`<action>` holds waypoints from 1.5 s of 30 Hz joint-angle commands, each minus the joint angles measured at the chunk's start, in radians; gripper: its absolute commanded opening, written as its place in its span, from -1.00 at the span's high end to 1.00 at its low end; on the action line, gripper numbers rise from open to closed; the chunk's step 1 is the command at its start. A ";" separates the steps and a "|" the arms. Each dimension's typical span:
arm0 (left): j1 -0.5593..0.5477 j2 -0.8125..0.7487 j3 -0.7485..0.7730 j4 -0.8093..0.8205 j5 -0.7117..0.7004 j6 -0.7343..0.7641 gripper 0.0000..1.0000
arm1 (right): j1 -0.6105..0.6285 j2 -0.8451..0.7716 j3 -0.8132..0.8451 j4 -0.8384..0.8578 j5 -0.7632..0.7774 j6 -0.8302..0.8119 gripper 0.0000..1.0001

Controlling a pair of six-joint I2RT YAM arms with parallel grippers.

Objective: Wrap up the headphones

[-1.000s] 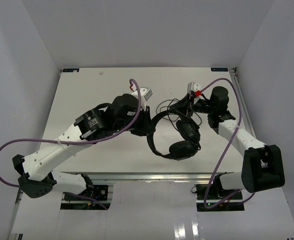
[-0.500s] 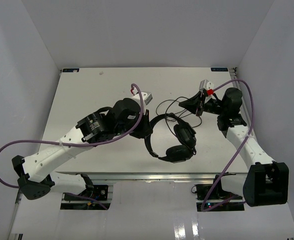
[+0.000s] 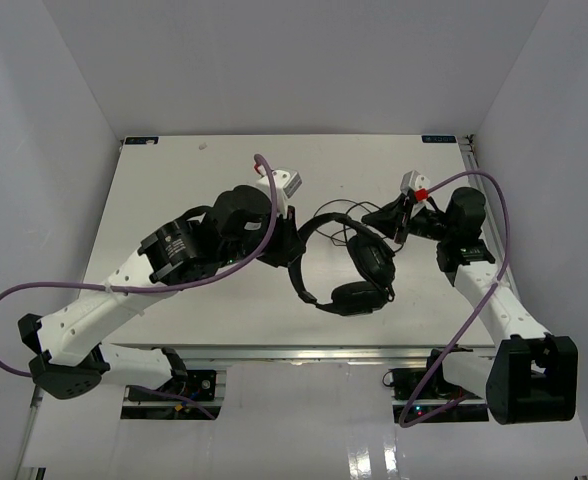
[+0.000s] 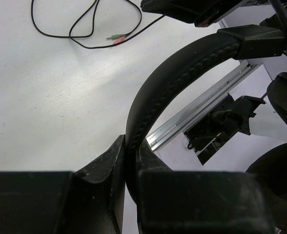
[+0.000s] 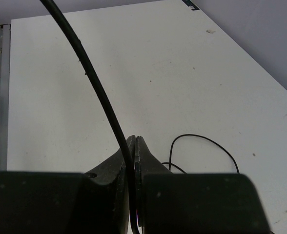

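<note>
The black headphones [image 3: 372,262] hang above mid-table, the thin headband [image 3: 300,262] curving left from the two earcups. My left gripper [image 3: 286,247] is shut on the headband [image 4: 182,73], which runs between the fingers [image 4: 109,161] in the left wrist view. The thin black cable [image 3: 336,217] loops behind the headphones. Its red and green plugs [image 4: 115,39] lie on the table. My right gripper [image 3: 391,217] is shut on the cable [image 5: 97,85], which passes up between its closed fingertips [image 5: 135,141].
The white table [image 3: 194,190] ends in a metal rail [image 4: 202,105] along its near edge. Purple robot cables [image 3: 489,205] arc over both arms. White walls enclose the left, right and back sides.
My right gripper has moved right with the cable. My left gripper has shifted a little, and the headphones have turned with it.
</note>
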 commanded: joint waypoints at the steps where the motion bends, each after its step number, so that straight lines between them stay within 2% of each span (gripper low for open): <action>1: -0.002 0.039 0.102 -0.010 -0.044 0.020 1.00 | -0.024 -0.045 -0.020 0.019 -0.021 0.000 0.85; 13: -0.002 0.170 0.333 0.019 -0.074 0.037 1.00 | -0.030 -0.055 -0.063 0.071 -0.069 0.058 0.85; 19: -0.002 0.179 0.371 0.060 -0.095 0.026 1.00 | -0.031 -0.052 -0.093 0.137 -0.080 0.123 0.85; 24: -0.002 0.184 0.374 0.097 -0.116 0.012 1.00 | -0.030 -0.027 -0.096 0.248 -0.109 0.242 0.80; 27: -0.002 0.185 0.361 0.143 -0.134 -0.009 1.00 | -0.030 -0.003 -0.096 0.359 -0.126 0.352 0.71; 35: -0.002 0.172 0.276 0.338 -0.216 -0.070 1.00 | -0.013 0.068 -0.129 0.705 -0.134 0.646 0.72; 40: -0.002 0.181 0.285 0.412 -0.298 -0.091 1.00 | 0.030 0.072 -0.141 0.756 -0.130 0.695 0.73; 45: -0.001 0.184 0.284 0.496 -0.399 -0.093 1.00 | 0.085 0.036 -0.172 0.721 -0.120 0.646 0.70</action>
